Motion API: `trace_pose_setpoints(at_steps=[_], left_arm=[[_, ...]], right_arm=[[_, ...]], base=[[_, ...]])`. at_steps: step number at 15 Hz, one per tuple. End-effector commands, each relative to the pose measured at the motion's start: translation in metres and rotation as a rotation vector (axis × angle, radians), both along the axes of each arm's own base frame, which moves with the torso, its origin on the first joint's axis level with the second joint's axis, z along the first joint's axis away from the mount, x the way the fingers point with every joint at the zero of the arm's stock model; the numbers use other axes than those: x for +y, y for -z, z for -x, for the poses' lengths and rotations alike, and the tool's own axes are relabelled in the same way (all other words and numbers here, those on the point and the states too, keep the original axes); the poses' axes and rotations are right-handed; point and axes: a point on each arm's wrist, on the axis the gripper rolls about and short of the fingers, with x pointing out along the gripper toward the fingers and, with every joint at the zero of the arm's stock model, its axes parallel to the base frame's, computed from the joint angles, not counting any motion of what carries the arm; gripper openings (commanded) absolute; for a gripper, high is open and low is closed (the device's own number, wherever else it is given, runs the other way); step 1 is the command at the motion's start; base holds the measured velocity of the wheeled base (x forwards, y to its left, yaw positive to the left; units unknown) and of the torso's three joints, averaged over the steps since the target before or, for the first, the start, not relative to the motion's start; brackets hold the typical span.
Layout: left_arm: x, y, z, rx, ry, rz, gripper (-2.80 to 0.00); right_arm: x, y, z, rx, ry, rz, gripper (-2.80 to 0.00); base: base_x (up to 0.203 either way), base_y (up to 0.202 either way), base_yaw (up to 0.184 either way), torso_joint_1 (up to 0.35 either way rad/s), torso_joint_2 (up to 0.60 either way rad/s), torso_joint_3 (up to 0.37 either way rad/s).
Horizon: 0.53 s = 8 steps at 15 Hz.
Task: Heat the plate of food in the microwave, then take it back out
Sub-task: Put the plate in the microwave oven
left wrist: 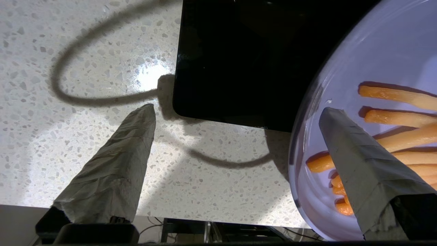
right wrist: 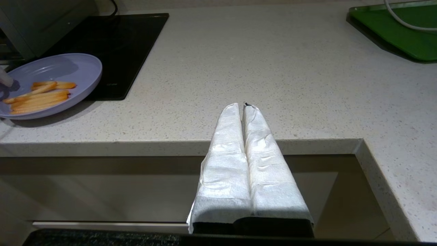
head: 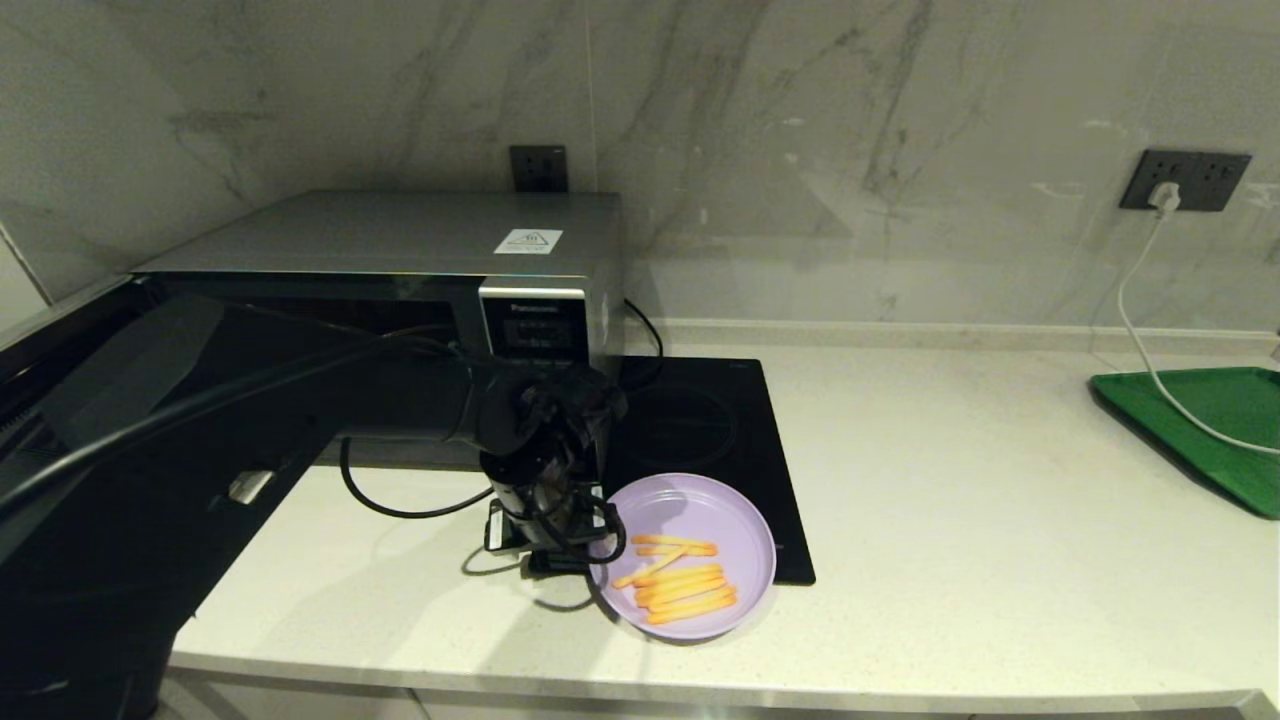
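Note:
The lilac plate of food (head: 700, 515) lies near the counter's front edge, partly on the black hob, with fries (head: 685, 585) toward its front. My left gripper (head: 560, 550) points down at the plate's left rim and is open. In the left wrist view the left gripper (left wrist: 238, 109) straddles that rim: one finger (left wrist: 355, 164) is over the plate (left wrist: 375, 51) and the fries (left wrist: 392, 95), the other finger (left wrist: 116, 171) over bare counter. The microwave (head: 400, 235) stands at the back left; its dark door (head: 150, 450) appears swung open leftward. My right gripper (right wrist: 243, 106) is shut and empty at the counter's front edge.
The black glass hob (head: 700, 420) lies right of the microwave. A green tray (head: 1210, 420) sits at the far right with a white cable (head: 1135, 330) running onto it from a wall socket. Pale counter stretches between hob and tray.

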Motion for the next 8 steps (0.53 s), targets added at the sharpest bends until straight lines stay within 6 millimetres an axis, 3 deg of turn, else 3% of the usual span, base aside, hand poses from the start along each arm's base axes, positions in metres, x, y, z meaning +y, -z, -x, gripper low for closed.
trace_pose_setpoints(at_steps=[1, 8], left_arm=[[-0.0018, 0.0044, -0.0010, 0.008, -0.003, -0.005, 0.00], [-0.0080, 0.0097, -0.0010, 0.012, 0.028, -0.018, 0.00]], right_arm=[[0.0000, 0.0003, 0.0000, 0.001, 0.000, -0.001, -2.80], [0.0000, -0.0002, 0.0001, -0.001, 0.000, -0.001, -2.80]], base=[[0.000, 0.000, 0.000, 0.000, 0.00, 0.000], [0.000, 0.000, 0.000, 0.000, 0.00, 0.000]])
